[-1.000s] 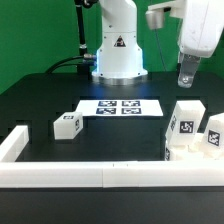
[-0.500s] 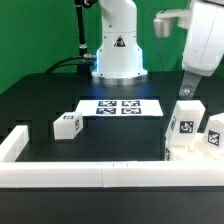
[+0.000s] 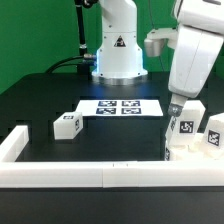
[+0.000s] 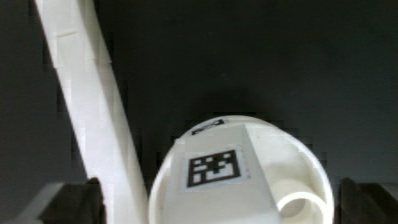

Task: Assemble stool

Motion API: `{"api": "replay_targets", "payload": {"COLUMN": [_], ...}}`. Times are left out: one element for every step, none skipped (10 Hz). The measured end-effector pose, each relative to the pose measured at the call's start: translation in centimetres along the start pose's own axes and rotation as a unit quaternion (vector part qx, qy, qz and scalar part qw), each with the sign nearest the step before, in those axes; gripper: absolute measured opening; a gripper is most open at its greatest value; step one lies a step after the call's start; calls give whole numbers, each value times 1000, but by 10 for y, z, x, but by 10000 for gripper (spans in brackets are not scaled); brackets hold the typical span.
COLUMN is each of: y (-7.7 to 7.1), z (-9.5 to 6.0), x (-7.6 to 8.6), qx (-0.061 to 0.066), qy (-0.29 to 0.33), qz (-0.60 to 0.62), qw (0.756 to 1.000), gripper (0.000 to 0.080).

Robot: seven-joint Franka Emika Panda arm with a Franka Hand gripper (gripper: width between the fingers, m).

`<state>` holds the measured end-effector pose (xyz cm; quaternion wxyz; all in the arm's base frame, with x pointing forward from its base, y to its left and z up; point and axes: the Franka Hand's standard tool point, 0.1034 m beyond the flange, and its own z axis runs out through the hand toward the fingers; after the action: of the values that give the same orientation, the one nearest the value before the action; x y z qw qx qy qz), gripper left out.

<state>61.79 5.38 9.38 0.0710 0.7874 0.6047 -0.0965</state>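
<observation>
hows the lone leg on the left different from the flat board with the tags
The leg is a small blocky chunk; the marker board is a thin flat sheet. The leg shows two tags, the marker board four. The leg lies toward the exterior view's left, the marker board farther back, nearer the middle. Both are white with black-and-white tags.

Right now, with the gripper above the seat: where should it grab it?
Likely from straight above, pinching the leg that stands up from the seat across its sides. The seat seems to lie flat beside the rail, tagged legs up, and the open gripper hangs over it.
</observation>
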Motion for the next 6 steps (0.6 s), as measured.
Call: {"api": "replay_targets", "payload": {"y": [-1, -2, -1, -1, -1, -1], "z": [1, 0, 1, 1, 1, 1], "x": [3, 7, 5, 3, 3, 3], "qx": [0, -1, -1, 0, 0, 0], "qy": [0, 0, 0, 0, 0, 0], "qz": [8, 11, 13, 15, 15, 16], "qw": [1000, 1000, 1000, 1000, 1000, 1000], "gripper": [649, 649, 649, 649, 649, 649]}}
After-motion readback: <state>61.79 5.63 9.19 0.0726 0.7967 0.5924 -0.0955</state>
